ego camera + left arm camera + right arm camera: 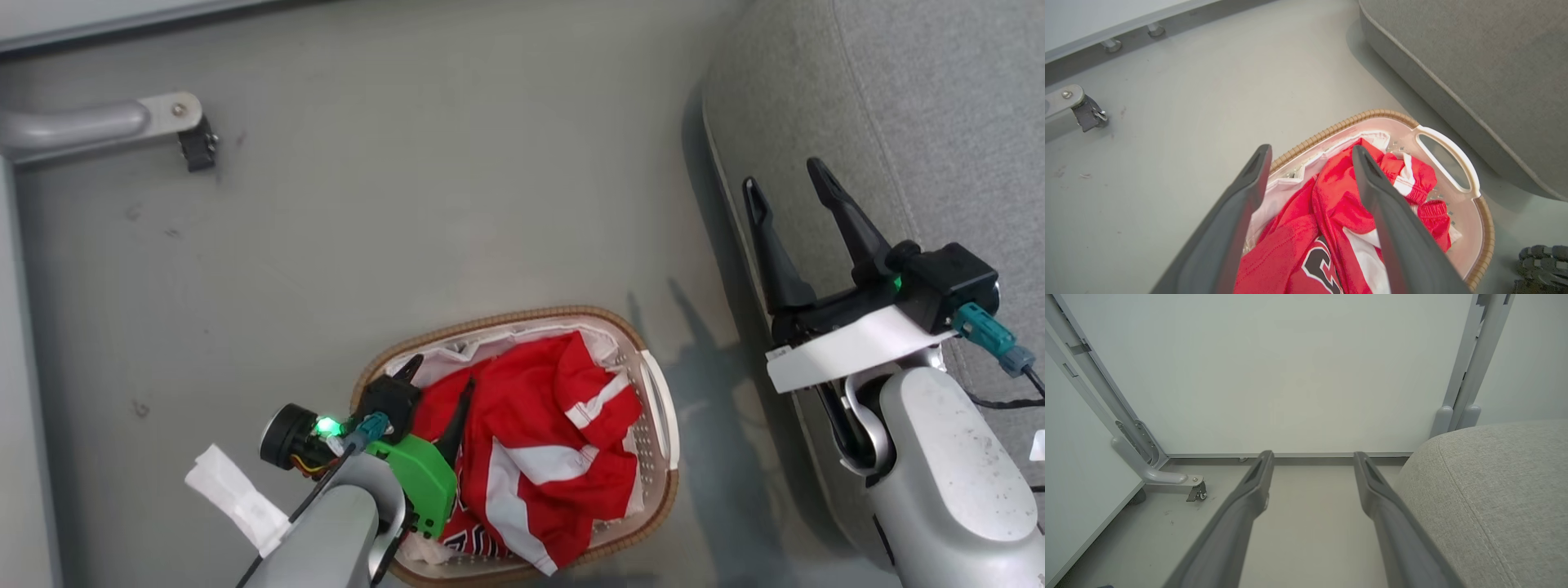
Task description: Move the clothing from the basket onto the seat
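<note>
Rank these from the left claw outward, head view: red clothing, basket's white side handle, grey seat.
1. Red sports clothing, just below the open left claw.
2. White plastic side handle of the woven-rimmed basket, to the right.
3. Grey fabric-upholstered seat, farthest right.

black-and-white numeral [1323,267] on red jersey [1286,249], cut off by folds, no other text readable

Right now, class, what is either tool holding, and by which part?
Nothing is held: left tool open over the clothing in the basket, right tool open by the seat.
</note>
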You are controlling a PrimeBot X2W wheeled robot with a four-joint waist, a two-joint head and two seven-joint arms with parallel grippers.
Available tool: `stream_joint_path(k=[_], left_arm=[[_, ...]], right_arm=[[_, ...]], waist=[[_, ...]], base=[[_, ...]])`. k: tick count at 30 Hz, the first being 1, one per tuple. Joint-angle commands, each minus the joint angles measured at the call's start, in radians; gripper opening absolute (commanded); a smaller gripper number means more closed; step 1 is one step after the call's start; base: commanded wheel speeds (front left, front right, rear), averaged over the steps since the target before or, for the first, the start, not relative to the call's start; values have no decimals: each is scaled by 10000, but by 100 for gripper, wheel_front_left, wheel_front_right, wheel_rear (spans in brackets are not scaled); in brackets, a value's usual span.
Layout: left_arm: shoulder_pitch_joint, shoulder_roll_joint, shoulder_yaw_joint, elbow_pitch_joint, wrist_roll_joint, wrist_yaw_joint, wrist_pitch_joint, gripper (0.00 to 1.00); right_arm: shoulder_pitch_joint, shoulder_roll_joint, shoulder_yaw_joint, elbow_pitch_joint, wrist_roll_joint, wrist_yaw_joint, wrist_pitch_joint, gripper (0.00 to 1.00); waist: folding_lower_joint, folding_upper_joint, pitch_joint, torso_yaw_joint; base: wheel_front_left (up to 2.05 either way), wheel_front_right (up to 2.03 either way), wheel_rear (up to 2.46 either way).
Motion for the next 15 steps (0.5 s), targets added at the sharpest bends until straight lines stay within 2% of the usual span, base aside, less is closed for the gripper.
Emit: stream_joint_path(k=[1, 9, 15], left_arm=[[-386, 67, -193, 416, -36, -29, -10, 100], [-1711, -31, -1436, 2931, 53, -29, 156, 100], [-2394, -97, -2138, 4013, 54, -28, 878, 100]], right_arm=[[-183, 37, 7, -78, 17, -3, -49, 100], [-620, 197, 98, -307, 26, -3, -49, 100], [-887, 315, 139, -489, 41, -3, -47, 100]], waist=[[-1, 0, 791, -381], [-1, 0, 1725, -671], [-1, 0, 2319, -834]], base=[[0, 0, 0], [0, 0, 0], [0, 0, 0]])
